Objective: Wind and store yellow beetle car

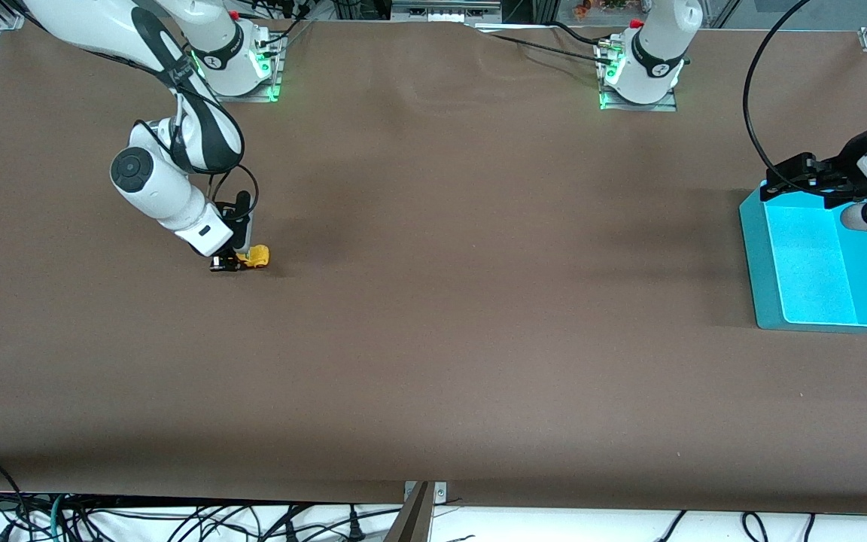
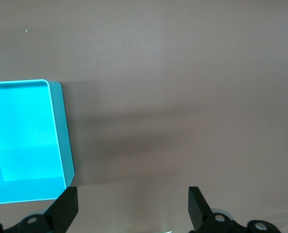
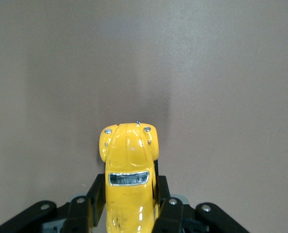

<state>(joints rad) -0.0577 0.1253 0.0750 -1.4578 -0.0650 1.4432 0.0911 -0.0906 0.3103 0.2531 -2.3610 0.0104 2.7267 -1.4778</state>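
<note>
The yellow beetle car point(image 1: 257, 257) sits low at the brown table toward the right arm's end. My right gripper point(image 1: 239, 258) is shut on the car, its black fingers point(image 3: 96, 196) pressed against both sides of the body. In the right wrist view the car point(image 3: 128, 165) points away from the fingers, its dark window showing. The turquoise tray point(image 1: 817, 263) lies at the left arm's end. My left gripper point(image 1: 806, 181) hangs over the tray's edge nearest the bases, open and empty. In the left wrist view its fingers point(image 2: 66, 206) stand wide apart over bare table beside the tray point(image 2: 61, 126).
The brown table point(image 1: 479, 301) stretches bare between the car and the tray. A black cable point(image 1: 749, 90) loops above the tray to the left arm. Cables hang along the table's front edge point(image 1: 177, 519).
</note>
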